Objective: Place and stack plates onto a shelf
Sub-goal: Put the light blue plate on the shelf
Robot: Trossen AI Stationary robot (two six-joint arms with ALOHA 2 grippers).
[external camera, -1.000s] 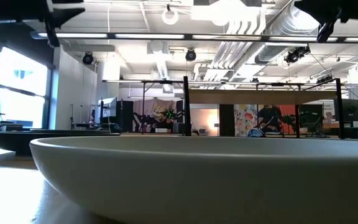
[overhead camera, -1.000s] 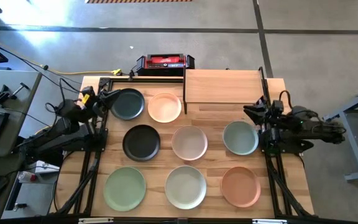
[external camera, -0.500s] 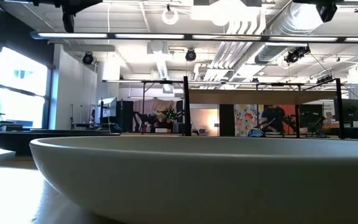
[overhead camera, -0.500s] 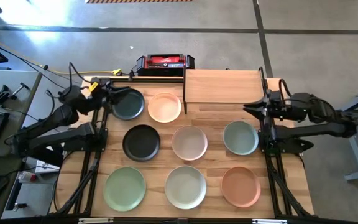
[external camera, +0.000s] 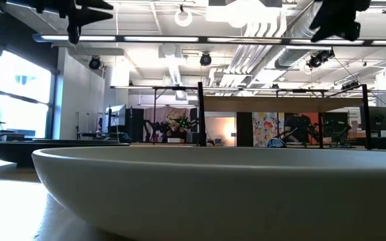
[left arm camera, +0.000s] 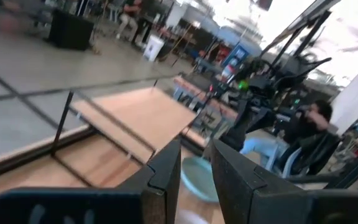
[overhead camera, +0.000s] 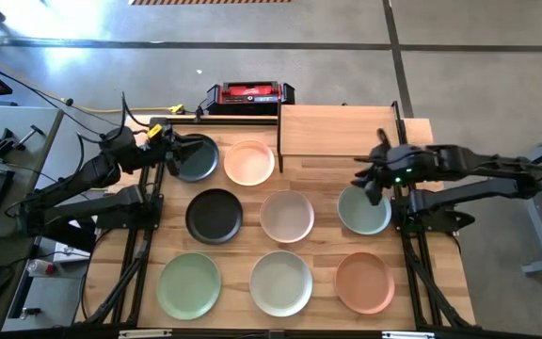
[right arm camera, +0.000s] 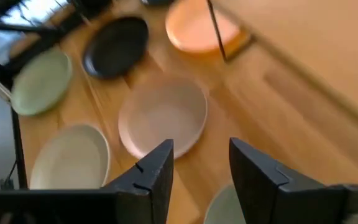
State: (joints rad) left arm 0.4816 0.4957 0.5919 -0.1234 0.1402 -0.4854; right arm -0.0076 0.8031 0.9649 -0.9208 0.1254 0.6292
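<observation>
A: How is the counter [overhead camera: 318, 231] being laid out?

B: Eight plates are being kept flat in loose rows on it, none overlapping, presumably so that each rim can be reached. The shelf [overhead camera: 337, 130] is being kept bare at the far edge, right of centre, with the red-and-black box [overhead camera: 249, 93] behind the counter beside it.

A: Where is the right arm being held?

B: The right gripper [overhead camera: 373, 177] is being hovered over the far rim of the grey-blue plate [overhead camera: 363, 212], just in front of the shelf. In the right wrist view its fingers [right arm camera: 155, 171] are being held apart, nothing between them, with the pale pink plate [right arm camera: 163, 116] ahead.

A: And the left?

B: The left gripper [overhead camera: 175, 149] is being held above the near-left rim of the dark teal plate [overhead camera: 196, 158] at the far left corner. Its fingers [left arm camera: 169, 168] are being held slightly apart, empty.

A: Is room being left for moving?

B: Narrow gaps are being left between plates, so a rim grasp is probably being favoured. The whole shelf top is being left open, and the grey-blue plate lies near it, so a short lift seems likely.
</observation>
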